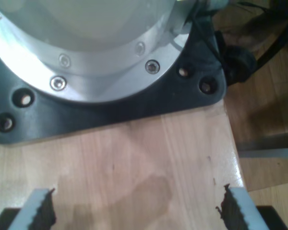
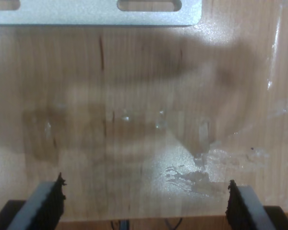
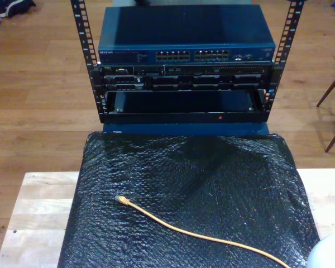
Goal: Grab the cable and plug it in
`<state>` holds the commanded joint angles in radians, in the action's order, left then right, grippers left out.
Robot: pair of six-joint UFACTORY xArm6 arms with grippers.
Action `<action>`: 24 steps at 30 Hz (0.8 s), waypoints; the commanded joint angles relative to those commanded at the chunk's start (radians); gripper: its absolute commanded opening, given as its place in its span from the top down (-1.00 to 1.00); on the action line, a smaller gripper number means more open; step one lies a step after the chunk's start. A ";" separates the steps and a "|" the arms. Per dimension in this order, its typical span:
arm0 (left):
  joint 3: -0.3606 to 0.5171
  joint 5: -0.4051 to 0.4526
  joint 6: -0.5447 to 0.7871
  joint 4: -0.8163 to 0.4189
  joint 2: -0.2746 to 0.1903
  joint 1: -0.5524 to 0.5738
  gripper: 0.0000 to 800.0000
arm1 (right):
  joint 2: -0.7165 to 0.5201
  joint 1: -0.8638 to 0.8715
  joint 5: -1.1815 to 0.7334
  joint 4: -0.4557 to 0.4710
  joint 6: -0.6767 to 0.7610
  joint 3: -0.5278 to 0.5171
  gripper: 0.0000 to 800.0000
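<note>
- Exterior view, item one: long thin orange-yellow network cable (image 3: 201, 237), lying loose on a black bubble-textured plastic sheet (image 3: 212, 178). Its small clear plug tip (image 3: 121, 199) rests toward the exterior view's left of the sheet; the cord runs from there toward the near right corner of that view and passes out at the bottom edge.
- Item two: the black sheet covers the middle of a pale wooden table (image 3: 39, 206), whose bare boards show at both sides of the exterior view.
- Item three: dark blue network switch (image 3: 184, 39) with a row of ports on its front, mounted in a black perforated-rail rack (image 3: 84, 44) at the far side, beyond the sheet. Lower black rack units sit beneath it. The cable is well apart from the rack.
- First wrist view: my first gripper (image 1: 139, 208) stands with jaws wide apart and nothing between them, over bare wood. Beyond it, a round silver metal arm base (image 1: 96, 62) bolted on a black mounting plate (image 1: 182, 96).
- Second wrist view: my second gripper (image 2: 146, 203) likewise spread wide, empty, above glossy, scuffed wood. A silver slotted metal bracket (image 2: 86, 17) lies flat on the wood further off.
</note>
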<state>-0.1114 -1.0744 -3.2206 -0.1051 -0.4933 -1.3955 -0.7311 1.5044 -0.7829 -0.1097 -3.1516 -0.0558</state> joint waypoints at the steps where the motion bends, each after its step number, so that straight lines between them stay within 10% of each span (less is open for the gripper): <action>1: 0.000 0.000 0.000 0.000 0.000 0.000 -1.00 | -0.002 0.002 0.002 -0.002 0.003 -0.002 -1.00; 14: 0.000 0.000 -0.003 -0.002 0.002 0.000 -1.00 | -0.052 0.000 -0.055 -0.003 0.005 0.035 -1.00; 24: -0.051 -0.092 -0.006 -0.005 -0.002 0.000 -1.00 | -0.055 0.005 -0.430 -0.005 0.109 0.265 -1.00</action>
<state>-0.1621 -1.1665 -3.2267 -0.1097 -0.4948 -1.3955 -0.7864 1.5090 -1.2125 -0.1143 -3.0426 0.2096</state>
